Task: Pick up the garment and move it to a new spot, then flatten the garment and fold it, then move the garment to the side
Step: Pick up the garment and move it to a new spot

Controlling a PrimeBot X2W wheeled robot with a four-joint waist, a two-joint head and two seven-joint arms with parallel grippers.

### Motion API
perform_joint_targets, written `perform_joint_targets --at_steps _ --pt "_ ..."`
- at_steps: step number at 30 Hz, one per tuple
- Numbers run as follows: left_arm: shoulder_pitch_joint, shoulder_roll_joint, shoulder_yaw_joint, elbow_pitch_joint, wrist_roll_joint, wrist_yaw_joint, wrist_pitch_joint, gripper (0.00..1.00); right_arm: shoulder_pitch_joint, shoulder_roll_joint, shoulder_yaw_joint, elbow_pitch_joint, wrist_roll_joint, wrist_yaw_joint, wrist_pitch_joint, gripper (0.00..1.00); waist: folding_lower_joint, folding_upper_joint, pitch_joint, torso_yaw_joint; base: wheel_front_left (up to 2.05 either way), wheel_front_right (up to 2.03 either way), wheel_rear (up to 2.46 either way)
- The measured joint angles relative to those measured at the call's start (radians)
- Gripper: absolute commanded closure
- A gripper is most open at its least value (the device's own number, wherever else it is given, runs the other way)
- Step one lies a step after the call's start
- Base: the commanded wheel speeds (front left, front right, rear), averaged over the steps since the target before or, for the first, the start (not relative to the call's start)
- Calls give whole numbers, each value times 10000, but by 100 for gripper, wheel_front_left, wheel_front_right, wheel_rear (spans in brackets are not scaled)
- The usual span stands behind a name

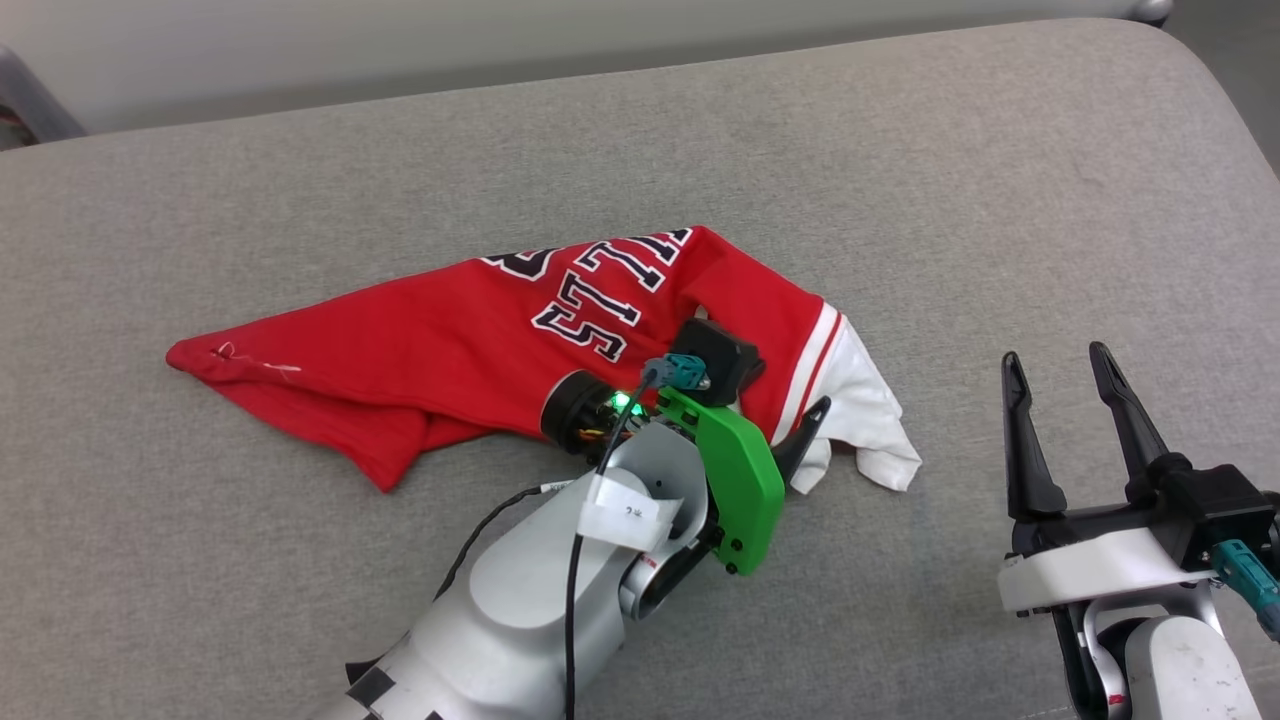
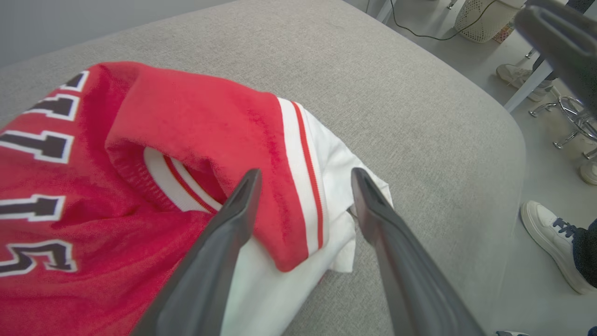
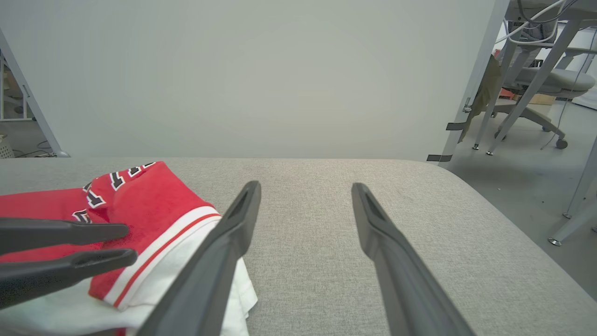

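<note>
1. We are finding the garment [image 1: 470, 340] lying bunched on the grey pad [image 1: 900, 150]. It is sitting near the centre of the head view and stretching toward 9 o'clock, with the lettered face up and the body doubled over itself.
2. We are seeing the left gripper [image 2: 305, 172] with its fingers standing apart, straddling the striped seam at the garment's 4 o'clock end, where the white sleeve [image 1: 870, 420] begins. It is clamping nothing.
3. We are seeing the right gripper [image 1: 1054, 353] at 4 o'clock in the head view, fingers likewise apart, hovering over bare pad clear of the cloth.
4. We are judging that the flattening is not yet done: the red body is overlapping the collar trim, and the sleeve is lying crumpled.
5. Risk: by closing where it is standing, the left gripper may be pinching several layers at once. A pull would then be dragging a wad instead of spreading the cloth.
6. Risk: by lifting away, a left finger may be snagging the loose sleeve and shifting the garment.
7. Risk: by reaching toward 9 o'clock for the sleeve, the right gripper may be crossing into the left arm, since both are working the same end.
</note>
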State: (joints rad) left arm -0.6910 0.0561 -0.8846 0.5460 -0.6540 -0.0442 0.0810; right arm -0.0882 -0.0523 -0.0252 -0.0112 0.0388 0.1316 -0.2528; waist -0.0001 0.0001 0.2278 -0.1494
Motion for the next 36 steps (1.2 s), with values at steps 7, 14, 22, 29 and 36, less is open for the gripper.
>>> perform_joint_targets --at_steps 7,14,22,29,36 --pt "5 127 523 44 -150 134 -934 0 64 2 -36 203 -109 0 2 0 0 0 -345 454 0 0 0" --pt "823 1455 1741 -736 -508 846 -2322 0 559 -6 -128 234 -161 0 8 0 0 -1 -1247 1261 0 0 0" --pt "2772 2222 2399 -2088 -614 1371 -3231 0 1076 -94 -134 182 -155 0 38 0 0 -1 -1971 1824 0 0 0" --pt "4307 2228 2941 -3346 -192 1457 -3369 0 1376 -105 27 188 -104 0 63 0 0 -1 -2369 2064 0 0 0" --pt "5703 1824 3607 -4107 688 1340 -3371 0 1472 -104 215 276 -54 0 63 0 0 -1 -2527 2023 0 0 0"
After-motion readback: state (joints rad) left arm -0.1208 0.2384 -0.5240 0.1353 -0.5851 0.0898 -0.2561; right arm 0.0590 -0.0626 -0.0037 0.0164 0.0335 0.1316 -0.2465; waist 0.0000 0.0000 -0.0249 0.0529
